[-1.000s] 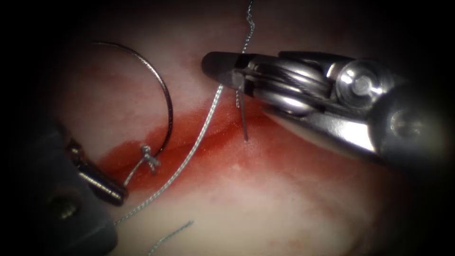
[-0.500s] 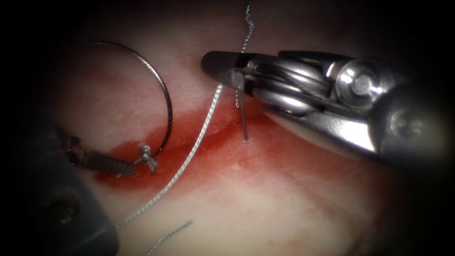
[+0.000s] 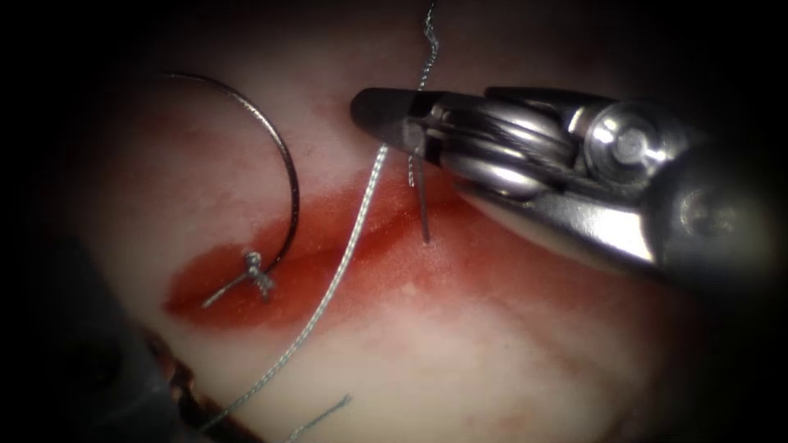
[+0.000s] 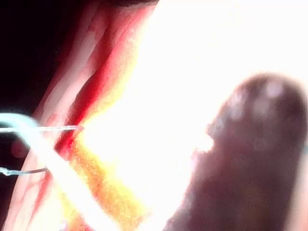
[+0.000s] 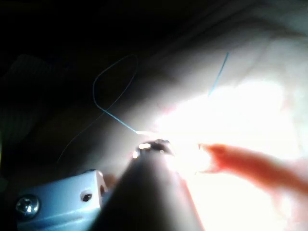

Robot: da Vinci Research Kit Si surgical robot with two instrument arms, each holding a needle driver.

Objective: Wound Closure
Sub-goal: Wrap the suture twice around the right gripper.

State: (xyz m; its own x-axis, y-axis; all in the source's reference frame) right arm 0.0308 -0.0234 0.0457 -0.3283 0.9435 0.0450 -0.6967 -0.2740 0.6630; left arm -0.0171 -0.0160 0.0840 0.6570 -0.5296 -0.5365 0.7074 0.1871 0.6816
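Left claw [image 3: 176, 385] sits at the lower left corner of the endoscope view, dark and mostly out of frame; cannot tell what it has hold of, if anything. It has pulled back down and left since half a second ago, when its tip lay beside the knot. Needle [image 3: 275, 156] lies free on the tissue [image 3: 460, 344] in the upper left, a wide arc curving from the top left down to the left end of the cut [image 3: 328, 254]; neither claw holds it, and whether its lower end enters the tissue is unclear. Knot [image 3: 256, 271] with a short tail sits on the red fluid [image 3: 230, 295] at that left end of the cut. Thread [image 3: 345, 254] runs diagonally from lower left up across the cut to the right claw [image 3: 386, 115]. A loose cut end of thread [image 3: 324, 414] lies at the bottom centre. Right claw comes in from the right, upper centre, closed tight on the thread; a short strand [image 3: 422, 205] hangs from it down to the cut. In the left wrist view thread shows as thin lines against the tissue [image 4: 159, 96]. In the right wrist view, thread [image 5: 113, 96] loops over the tissue [image 5: 240, 110].
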